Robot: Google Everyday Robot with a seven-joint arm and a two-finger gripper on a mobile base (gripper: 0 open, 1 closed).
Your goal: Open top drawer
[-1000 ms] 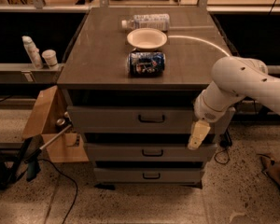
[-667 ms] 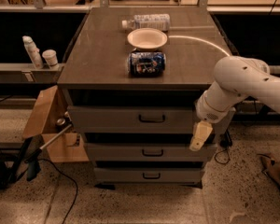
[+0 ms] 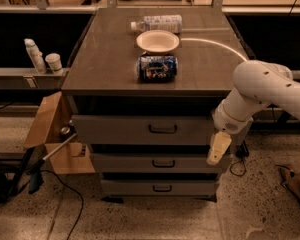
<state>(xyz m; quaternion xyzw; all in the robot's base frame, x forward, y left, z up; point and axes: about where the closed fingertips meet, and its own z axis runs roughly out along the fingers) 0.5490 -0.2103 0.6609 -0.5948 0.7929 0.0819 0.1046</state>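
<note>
1. The top drawer (image 3: 115, 130) sits shut just under the cabinet top (image 3: 105, 69). Its small dark loop handle (image 3: 163, 129) is at the centre of the front, with nothing on it.
2. The gripper (image 3: 218, 149) hangs pointing down at the cabinet's right front corner, lower than that handle and well to its right. From where I stand I cannot tell whether it is open or closed.
3. I would call this the approach step: no grip made yet.
4. Next it likely needs to rise to handle height, move left, turn toward the front, close around the loop, then pull straight out.
5. The 2 lower drawers (image 3: 125, 163) carry similar handles, so height matters.
</note>
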